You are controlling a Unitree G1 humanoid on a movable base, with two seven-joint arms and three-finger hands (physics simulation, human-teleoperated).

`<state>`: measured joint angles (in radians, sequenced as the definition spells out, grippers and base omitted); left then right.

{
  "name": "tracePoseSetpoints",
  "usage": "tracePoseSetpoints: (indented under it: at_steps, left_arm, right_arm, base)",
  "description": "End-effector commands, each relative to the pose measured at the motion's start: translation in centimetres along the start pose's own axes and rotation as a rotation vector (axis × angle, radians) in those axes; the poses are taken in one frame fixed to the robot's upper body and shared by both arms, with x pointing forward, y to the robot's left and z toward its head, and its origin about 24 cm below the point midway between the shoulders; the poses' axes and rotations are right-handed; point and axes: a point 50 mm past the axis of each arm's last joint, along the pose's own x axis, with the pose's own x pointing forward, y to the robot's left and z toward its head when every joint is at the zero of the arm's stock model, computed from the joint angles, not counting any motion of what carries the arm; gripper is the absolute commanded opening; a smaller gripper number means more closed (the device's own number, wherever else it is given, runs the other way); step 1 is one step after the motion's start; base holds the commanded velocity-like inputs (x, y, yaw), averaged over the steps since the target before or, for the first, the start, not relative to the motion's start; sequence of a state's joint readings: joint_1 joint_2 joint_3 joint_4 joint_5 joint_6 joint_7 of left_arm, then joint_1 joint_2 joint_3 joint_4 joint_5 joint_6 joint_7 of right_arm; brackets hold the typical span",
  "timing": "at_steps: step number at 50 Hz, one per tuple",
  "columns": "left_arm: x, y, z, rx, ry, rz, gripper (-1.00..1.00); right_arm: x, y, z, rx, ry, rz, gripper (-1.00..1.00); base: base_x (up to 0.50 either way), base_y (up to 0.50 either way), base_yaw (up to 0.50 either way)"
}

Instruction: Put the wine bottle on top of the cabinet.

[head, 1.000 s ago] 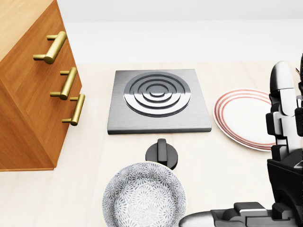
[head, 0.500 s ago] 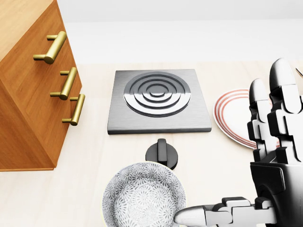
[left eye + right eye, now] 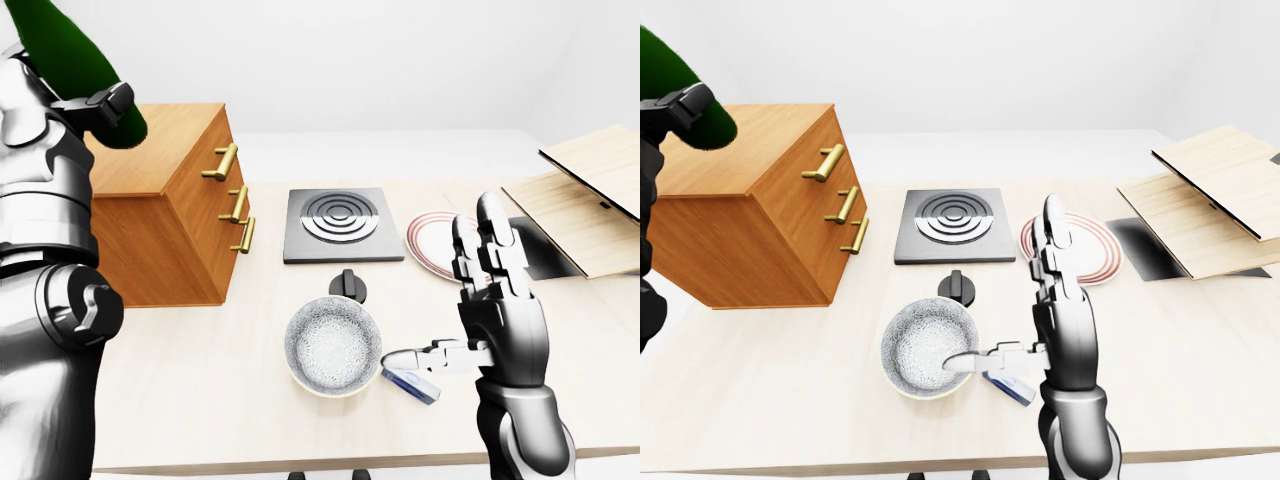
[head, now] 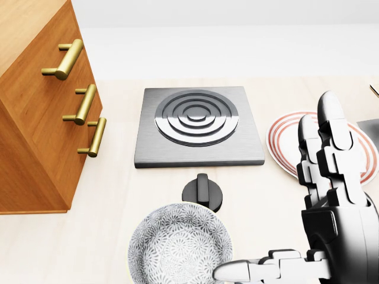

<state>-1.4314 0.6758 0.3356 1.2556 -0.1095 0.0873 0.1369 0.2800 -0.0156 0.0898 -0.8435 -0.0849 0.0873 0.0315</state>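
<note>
starting with the left-eye view, we see our left hand [image 3: 95, 105] raised at the top left, its dark fingers clenched round the smooth green wine bottle [image 3: 75, 60], which hangs over the left part of the wooden cabinet [image 3: 165, 215] top; we cannot tell whether it touches. the cabinet is a boxy, warm-grained block with three brass handles [image 3: 235, 205], near the bench's [image 3: 200, 390] left edge. our right hand [image 3: 490, 320] stands released, fingers straight up, thumb out sideways, above a small blue-and-white object [image 3: 410, 384] of uncertain kind.

in the head view, neither bottle nor left hand shows. closer detail appears instead: a square brushed-metal hob [image 4: 198, 125] with concentric raised rings, a round black knob [image 4: 202, 192] just below it, a round bowl [image 4: 179, 245] with a fine grey floral pattern at the bottom edge, and a white plate [image 4: 290, 142] with red rim rings partly behind our right fingers [image 4: 331, 136].

in the right-eye view, pale flat wooden boards [image 3: 1200, 205] lie stacked and tilted at the bench's right edge, above a dark patch.
</note>
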Motion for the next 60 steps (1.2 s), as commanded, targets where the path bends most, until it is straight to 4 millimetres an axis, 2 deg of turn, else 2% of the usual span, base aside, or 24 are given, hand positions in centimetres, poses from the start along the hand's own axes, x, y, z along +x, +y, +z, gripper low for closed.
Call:
tracePoseSetpoints:
  at_steps: [1,6,15,24,26,31,40,41,43,45,50,51,60]
  left_arm:
    - [-0.1,0.7,-2.7,0.010,0.096,0.066,-0.98]
    - [-0.1,0.9,-2.3,0.018,0.088,0.085,-0.97]
    - [-0.3,0.8,-3.7,0.033,0.121,0.083,-0.97]
    - [-0.3,0.5,-3.7,0.048,0.120,0.078,-0.95]
    - [-0.4,0.6,-4.4,0.057,0.135,0.078,-0.94]
    - [-0.4,0.6,-4.4,0.067,0.134,0.083,-0.92]
    - [-0.6,0.8,-5.7,0.078,0.166,0.096,-0.91]
    - [-0.6,0.8,-5.9,0.081,0.170,0.098,-0.86]
    - [-0.7,0.8,-6.0,0.080,0.172,0.098,-0.59]
    - [-0.7,0.8,-6.0,0.072,0.174,0.098,-0.58]
    - [-0.6,1.1,-5.8,0.069,0.168,0.106,-0.41]
    - [-0.6,1.2,-5.9,0.072,0.170,0.105,-0.18]
    - [-0.7,1.4,-6.5,0.074,0.185,0.112,-0.17]
  right_arm:
    - [0.2,0.7,-1.4,0.023,0.051,-0.005,1.00]
    - [0.2,0.9,-1.6,0.034,0.063,-0.003,1.00]
    - [0.0,0.7,-1.8,0.035,0.076,-0.008,1.00]
    - [-0.2,0.6,-2.3,0.035,0.102,-0.008,1.00]
    - [-0.3,0.6,-2.4,0.035,0.107,-0.006,1.00]
    - [-0.3,0.7,-2.4,0.035,0.112,-0.003,1.00]
    - [-0.6,0.9,-2.0,0.030,0.101,-0.001,1.00]
    - [-0.5,0.8,-1.8,0.029,0.095,-0.002,1.00]
    - [-0.5,0.9,-1.6,0.028,0.082,-0.003,1.00]
    - [-0.3,1.0,-1.5,0.028,0.073,-0.002,1.00]
    - [-0.1,1.0,-1.4,0.027,0.063,0.004,1.00]
    - [0.0,1.1,-1.5,0.028,0.065,0.006,1.00]
    - [-0.1,0.9,-1.0,0.024,0.046,-0.001,1.00]
  base:
    - [0.00,0.00,0.00]
    - [0.00,0.00,0.00]
    - [0.00,0.00,0.00]
    - [0.00,0.00,0.00]
    - [0.00,0.00,0.00]
    - [0.00,0.00,0.00]
    - [0.00,0.00,0.00]
    - [0.00,0.00,0.00]
    - [0.00,0.00,0.00]
    - [0.00,0.00,0.00]
    - [0.00,0.00,0.00]
    - [0.00,0.00,0.00]
    - [0.00,0.00,0.00]
